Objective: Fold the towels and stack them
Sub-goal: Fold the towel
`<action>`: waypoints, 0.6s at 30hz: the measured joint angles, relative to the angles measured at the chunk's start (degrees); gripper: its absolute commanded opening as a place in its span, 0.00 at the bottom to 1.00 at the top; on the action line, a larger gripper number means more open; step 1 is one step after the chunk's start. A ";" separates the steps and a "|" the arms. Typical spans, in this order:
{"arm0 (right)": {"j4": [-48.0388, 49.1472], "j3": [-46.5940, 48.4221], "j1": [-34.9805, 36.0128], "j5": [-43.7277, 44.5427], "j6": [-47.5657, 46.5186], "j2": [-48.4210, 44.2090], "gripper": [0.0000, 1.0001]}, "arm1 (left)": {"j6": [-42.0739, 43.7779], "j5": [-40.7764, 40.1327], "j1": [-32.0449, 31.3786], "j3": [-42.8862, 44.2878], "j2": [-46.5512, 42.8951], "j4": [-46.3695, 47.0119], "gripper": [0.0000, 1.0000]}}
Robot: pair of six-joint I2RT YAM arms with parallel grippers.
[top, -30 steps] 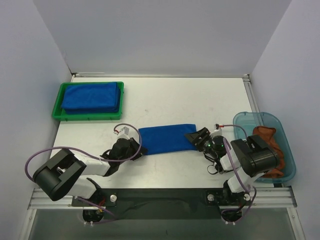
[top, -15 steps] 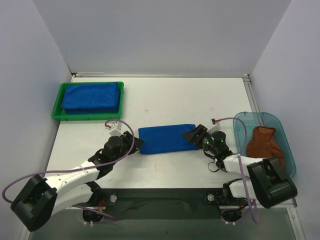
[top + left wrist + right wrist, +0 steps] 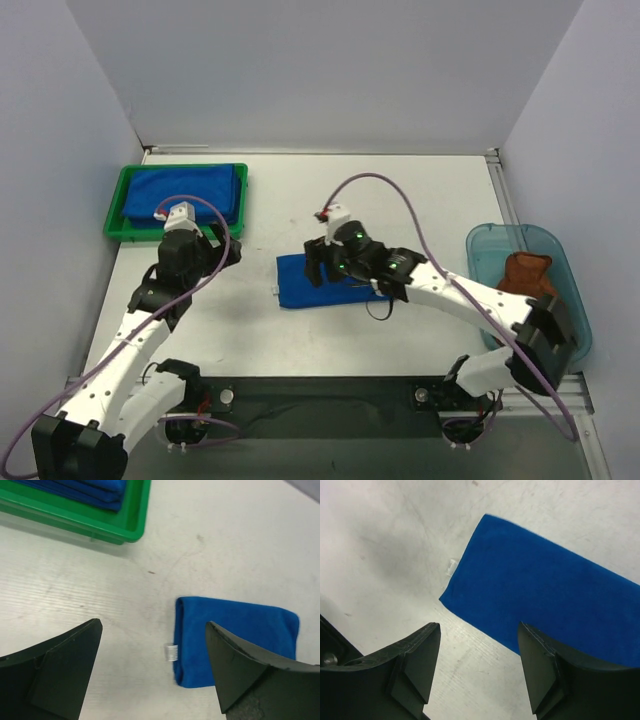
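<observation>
both our jaws wide, empty: left gripper point(image 3: 152, 626) nr green tray point(image 3: 112, 225) of blue towels point(image 3: 185, 193); right gripper point(image 3: 479, 627) over folded blue towel point(image 3: 545, 595), arm hiding part; rust-brown towel point(image 3: 525, 275) in teal bin point(image 3: 478, 245).

The folded towel point(image 3: 325, 282) mid-table is plain royal blue, with a small white tag point(image 3: 171, 652) at its left edge. The stacked towels point(image 3: 185, 193) far left are the same blue, in a bright green tray point(image 3: 170, 233). The crumpled towel point(image 3: 525, 272) on the right is rust-brown, in a see-through teal bin point(image 3: 485, 240). The table point(image 3: 450, 190) is off-white with faint grey scuffs.
</observation>
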 measured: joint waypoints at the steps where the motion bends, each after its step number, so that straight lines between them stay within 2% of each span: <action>1: -2.38 2.47 2.19 1.57 -1.33 2.86 0.61 | 1.62 0.39 1.36 0.74 -0.04 -1.57 0.97; 9: -15.41 21.22 14.03 10.36 -8.31 27.23 0.53 | 10.60 1.38 6.05 1.25 -0.83 -8.22 0.98; 18: -19.58 30.82 16.00 13.75 -10.97 39.06 0.51 | 13.66 0.72 6.27 0.44 -0.94 -10.01 0.97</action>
